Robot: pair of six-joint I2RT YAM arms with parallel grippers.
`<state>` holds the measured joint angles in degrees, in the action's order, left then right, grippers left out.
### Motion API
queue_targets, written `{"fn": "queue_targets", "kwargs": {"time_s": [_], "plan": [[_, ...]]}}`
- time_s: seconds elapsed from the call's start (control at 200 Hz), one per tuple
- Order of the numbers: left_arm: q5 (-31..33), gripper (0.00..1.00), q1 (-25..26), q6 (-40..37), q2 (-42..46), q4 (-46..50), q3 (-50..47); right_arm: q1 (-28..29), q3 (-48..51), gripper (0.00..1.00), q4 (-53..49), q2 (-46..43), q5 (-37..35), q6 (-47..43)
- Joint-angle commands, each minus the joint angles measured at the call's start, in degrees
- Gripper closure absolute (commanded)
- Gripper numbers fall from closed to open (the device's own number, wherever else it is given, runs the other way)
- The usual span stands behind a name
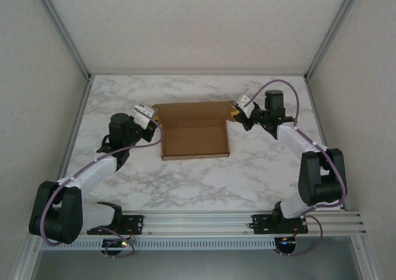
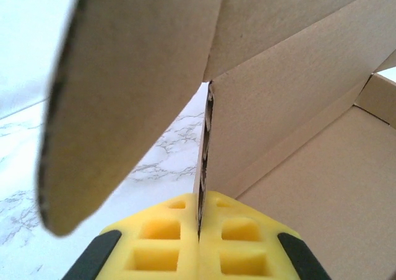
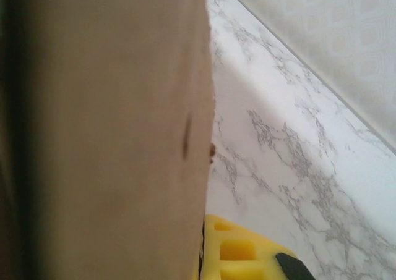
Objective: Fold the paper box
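Box position: the paper box (image 1: 195,141) lies at the middle of the table (image 1: 185,193), between the two grippers, open side up.
Box axis: its long side runs left to right; the raised panel stands along the far edge and a low rim along the near edge.
Box material: plain brown cardboard, matte and unprinted, with straight creases; the cut edges show a darker corrugated core.
Box shape: a shallow rectangular tray. The left wrist view shows a rounded flap (image 2: 124,107) tilted up beside the left wall.
Left gripper (image 1: 153,114): at the box's far left corner, its two yellow foam pads (image 2: 161,243) pressed together on the thin edge of the left wall.
Right gripper (image 1: 233,115): at the far right corner, closed on the raised panel's right side flap. In the right wrist view one yellow pad (image 3: 235,249) lies against the cardboard; the other is hidden behind it.
Pad texture: soft yellow blocks with square recesses and black finger backs.
Table surface: white marble pattern with grey veins, smooth.
Count: one box, two arms, two grippers.
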<state>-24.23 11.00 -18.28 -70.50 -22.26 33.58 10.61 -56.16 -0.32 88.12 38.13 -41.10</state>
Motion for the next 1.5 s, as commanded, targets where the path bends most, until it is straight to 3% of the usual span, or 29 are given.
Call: {"fn": "queue_targets", "kwargs": {"time_s": [0.0, 0.2, 0.32, 0.446, 0.556, 0.731, 0.856, 0.931, 1.082, 1.262, 1.497], "plan": [[0.4, 1.00, 0.2, 4.9, -1.0, -1.6, 2.9, 2.0, -0.7, 1.00, 0.4, -3.2, -2.8, 4.5], [2.3, 1.00, 3.1, 14.2, -3.2, -2.7, 4.7, 10.1, 4.7, 1.00, 10.0, -6.5, -13.6, 17.5], [5.6, 1.00, 5.0, 18.5, -4.3, -4.3, 4.4, 15.8, -2.3, 1.00, -2.0, -5.7, -30.8, 24.9], [10.1, 1.00, 8.1, 20.7, -5.1, -5.8, 4.4, 17.7, -1.0, 1.00, 0.6, -6.7, -35.5, 34.6], [12.4, 1.00, 9.7, 22.1, -5.3, -7.2, 4.5, 18.0, -2.4, 1.00, -0.1, -6.8, -43.8, 45.6], [13.8, 1.00, 10.0, 24.8, -5.2, -7.5, 5.3, 18.8, -0.2, 1.00, 5.3, -8.2, -46.9, 57.5], [14.6, 1.00, 11.0, 27.5, -5.1, -9.6, 4.4, 18.5, -0.8, 1.00, 0.5, -9.1, -54.6, 72.0], [16.2, 1.00, 11.9, 29.6, -5.2, -11.5, 3.3, 18.3, 0.0, 1.00, 3.0, -9.0, -50.4, 71.4], [21.6, 1.00, 14.2, 34.4, -5.5, -16.7, 0.9, 19.4, -0.5, 1.00, 3.7, -7.3, -51.8, 72.7], [25.5, 1.00, 16.1, 32.0, -10.0, -20.1, 1.4, 20.0, -0.1, 1.00, 5.9, -4.6, -53.5, 71.5], [25.9, 1.00, 16.9, 33.3, -17.4, -23.2, 3.5, 20.0, 0.8, 1.00, 8.9, 0.7, -52.7, 68.9]]}}
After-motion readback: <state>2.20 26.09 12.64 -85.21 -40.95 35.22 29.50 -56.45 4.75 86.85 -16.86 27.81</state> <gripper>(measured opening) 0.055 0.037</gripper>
